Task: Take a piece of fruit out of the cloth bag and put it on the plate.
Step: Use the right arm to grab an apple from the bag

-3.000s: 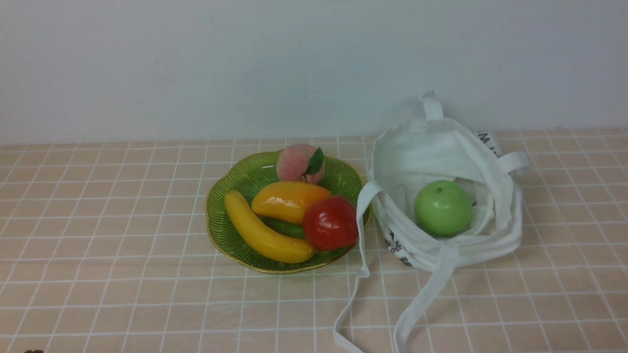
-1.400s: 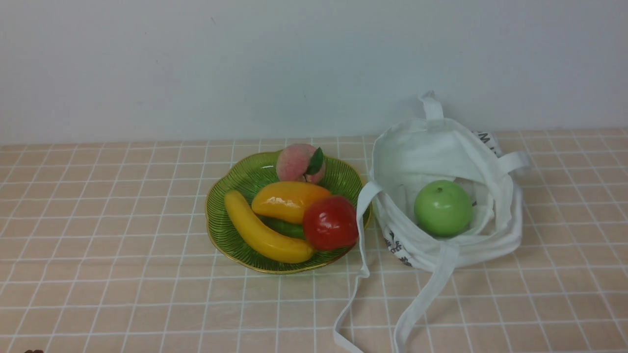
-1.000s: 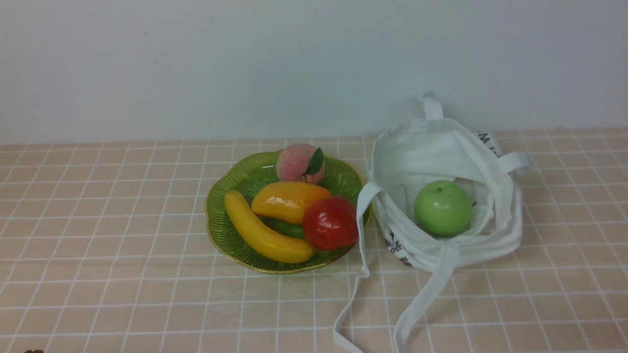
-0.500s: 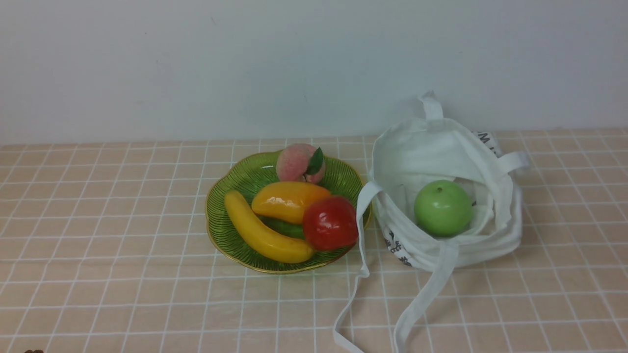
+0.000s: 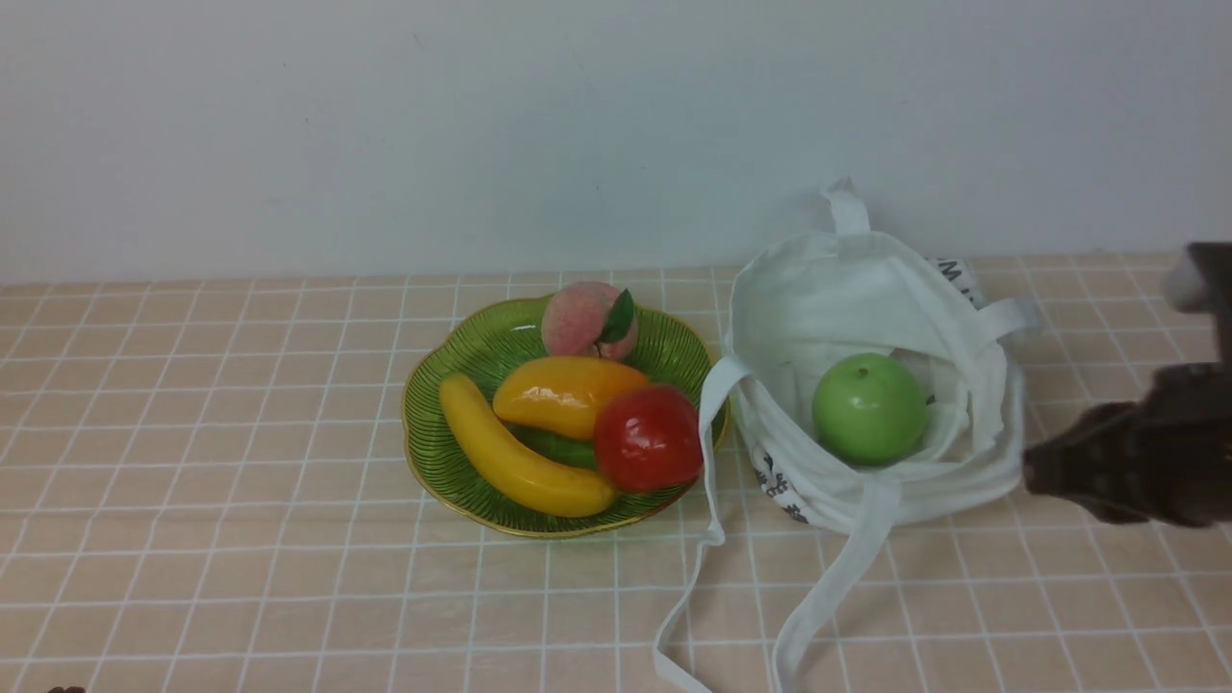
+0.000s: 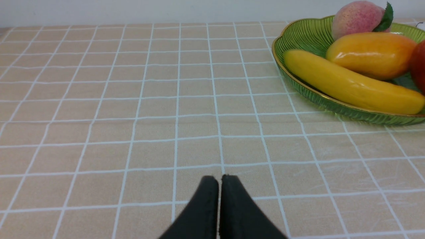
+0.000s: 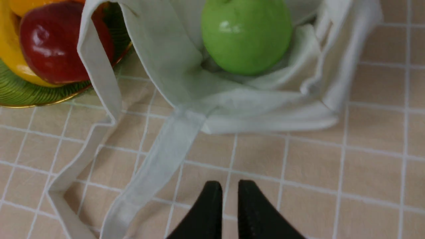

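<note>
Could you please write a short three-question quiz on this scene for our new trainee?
1. Multiple choice: What lies inside the cloth bag?
a) a banana
b) a green apple
c) a peach

2. True or false: The red apple is on the plate.

3. Fill in the blank: In the front view, the ______ gripper is the one seen beside the bag, holding nothing.

Key: 1. b; 2. true; 3. right
</note>
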Motion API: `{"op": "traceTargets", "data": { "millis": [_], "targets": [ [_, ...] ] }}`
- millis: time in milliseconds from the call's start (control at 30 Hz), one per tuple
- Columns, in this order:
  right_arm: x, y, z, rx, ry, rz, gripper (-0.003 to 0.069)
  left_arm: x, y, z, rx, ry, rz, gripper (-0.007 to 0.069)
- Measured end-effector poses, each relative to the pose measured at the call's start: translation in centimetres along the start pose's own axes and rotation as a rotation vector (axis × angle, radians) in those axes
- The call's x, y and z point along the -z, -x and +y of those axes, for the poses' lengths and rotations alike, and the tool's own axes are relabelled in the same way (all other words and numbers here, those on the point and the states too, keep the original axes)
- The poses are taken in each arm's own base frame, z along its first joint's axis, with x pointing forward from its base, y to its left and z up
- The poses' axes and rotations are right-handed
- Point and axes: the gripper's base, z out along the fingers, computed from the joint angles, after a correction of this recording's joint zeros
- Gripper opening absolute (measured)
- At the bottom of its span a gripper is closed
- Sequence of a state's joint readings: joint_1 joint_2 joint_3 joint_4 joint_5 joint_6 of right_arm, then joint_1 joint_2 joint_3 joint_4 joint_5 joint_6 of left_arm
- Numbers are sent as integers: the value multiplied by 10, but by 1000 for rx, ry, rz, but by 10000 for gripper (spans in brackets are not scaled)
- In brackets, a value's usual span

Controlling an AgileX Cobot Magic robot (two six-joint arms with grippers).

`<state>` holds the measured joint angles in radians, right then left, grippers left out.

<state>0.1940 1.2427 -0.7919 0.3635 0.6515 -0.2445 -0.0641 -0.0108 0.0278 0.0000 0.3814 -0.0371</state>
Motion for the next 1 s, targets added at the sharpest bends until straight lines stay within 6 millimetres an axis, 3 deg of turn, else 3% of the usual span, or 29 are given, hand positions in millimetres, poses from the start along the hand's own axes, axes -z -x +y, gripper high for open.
{"op": "traceTargets", "data": {
  "millis": [100, 133, 200, 233, 367, 400, 467, 667, 1000],
  "targets": [
    [-35, 25, 4, 56, 13, 40, 213, 0, 0, 0, 0, 0, 0, -8],
    [-35, 25, 5, 57, 14, 41, 223, 0, 0, 0, 0, 0, 0, -8],
    [-59, 44, 4, 72, 15, 61, 363, 0, 0, 0, 0, 0, 0, -8],
    [-62, 47, 3, 75, 13, 63, 374, 0, 0, 0, 0, 0, 0, -8],
    [-100, 70, -2, 115, -8, 88, 626, 0, 0, 0, 0, 0, 0, -8],
    [-99, 70, -2, 116, -8, 89, 632, 0, 0, 0, 0, 0, 0, -8],
    [-119, 77, -6, 128, -16, 108, 674, 0, 0, 0, 0, 0, 0, -8],
    [-163, 79, -15, 174, -47, 156, 691, 0, 0, 0, 0, 0, 0, -8],
    [-176, 83, -18, 177, -58, 150, 672, 0, 0, 0, 0, 0, 0, -8]
  ]
}}
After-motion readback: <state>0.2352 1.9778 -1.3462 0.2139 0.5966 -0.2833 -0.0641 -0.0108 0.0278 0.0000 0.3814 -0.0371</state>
